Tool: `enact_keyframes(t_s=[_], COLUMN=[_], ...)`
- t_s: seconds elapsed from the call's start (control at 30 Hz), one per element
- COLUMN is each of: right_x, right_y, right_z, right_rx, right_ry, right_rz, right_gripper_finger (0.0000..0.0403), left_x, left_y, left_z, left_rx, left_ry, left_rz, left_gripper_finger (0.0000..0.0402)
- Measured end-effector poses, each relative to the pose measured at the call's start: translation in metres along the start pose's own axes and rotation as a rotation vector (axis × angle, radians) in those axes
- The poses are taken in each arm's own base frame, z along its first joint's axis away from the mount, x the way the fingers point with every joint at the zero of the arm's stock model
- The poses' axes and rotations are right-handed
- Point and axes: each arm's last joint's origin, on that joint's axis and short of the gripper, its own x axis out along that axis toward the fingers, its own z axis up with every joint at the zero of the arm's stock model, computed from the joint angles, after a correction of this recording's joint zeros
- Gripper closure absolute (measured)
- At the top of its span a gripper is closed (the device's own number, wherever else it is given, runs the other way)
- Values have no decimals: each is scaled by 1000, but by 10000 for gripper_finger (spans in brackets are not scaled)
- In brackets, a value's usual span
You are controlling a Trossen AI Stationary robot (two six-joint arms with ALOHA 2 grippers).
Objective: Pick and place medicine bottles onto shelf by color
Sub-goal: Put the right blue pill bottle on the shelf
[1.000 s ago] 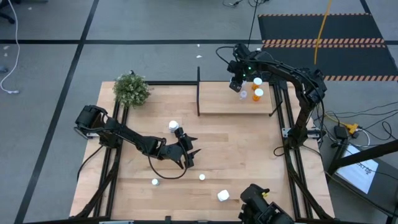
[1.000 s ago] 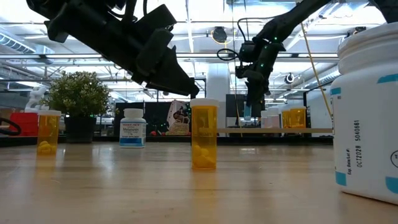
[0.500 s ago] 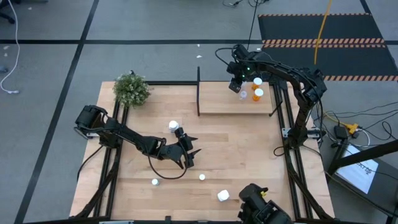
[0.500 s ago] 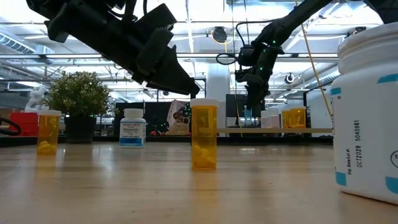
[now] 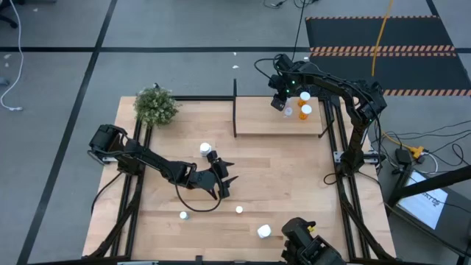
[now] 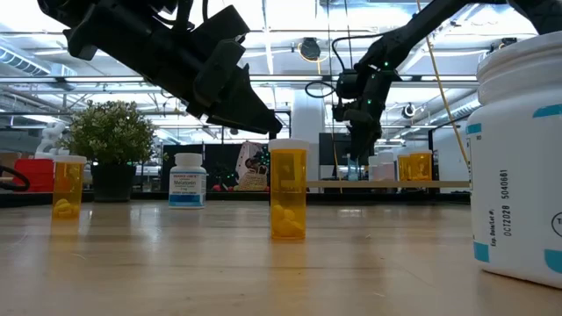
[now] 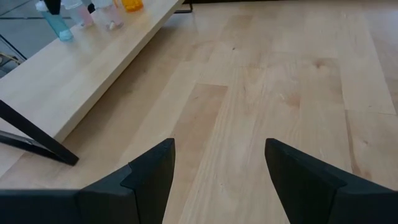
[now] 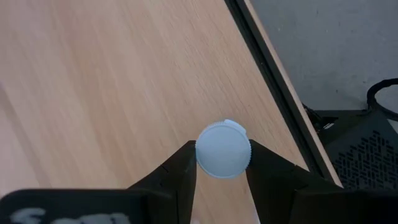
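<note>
My right gripper (image 5: 278, 103) hangs over the far part of the shelf (image 5: 272, 126), shut on a small pale-blue bottle (image 6: 354, 168). An orange bottle (image 5: 305, 112), a clear one (image 5: 288, 112) and a white-capped one (image 5: 305, 96) stand on their bases on the shelf beside it. My left gripper (image 5: 229, 173) waits open over the middle of the table, with nothing between its fingers (image 7: 149, 174). Loose bottles (image 5: 205, 149) (image 5: 239, 210) (image 5: 183, 215) stand upright on the tabletop. My right gripper pinches the pale-blue bottle at its round cap (image 8: 224, 149), one finger (image 8: 180, 168) on either side. The fingers come steeply from above. The bottle hangs upright below them, its base at the shelf board (image 8: 124, 74); whether it rests there I cannot tell.
A green plant (image 5: 156, 107) stands at the table's far left corner. A black upright post (image 5: 235, 107) marks the shelf's left end. A large white bottle (image 6: 518, 167) stands near the front edge, an orange one (image 6: 288, 189) mid-table.
My right gripper has sunk a little toward the shelf with the pale-blue bottle, which stays upright in the hold.
</note>
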Motion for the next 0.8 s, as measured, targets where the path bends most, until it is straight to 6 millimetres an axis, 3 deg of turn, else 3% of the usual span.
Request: enact_keyframes(t_s=[0.8], right_x=[4], right_y=[-1], right_z=[2], right_rx=[-6], right_ry=[-11], right_rz=[-7], right_gripper_finger=[284], left_x=[0], left_y=[0], left_z=[0], left_rx=[6], left_ry=[0], left_rz=[0], left_gripper_finger=[151])
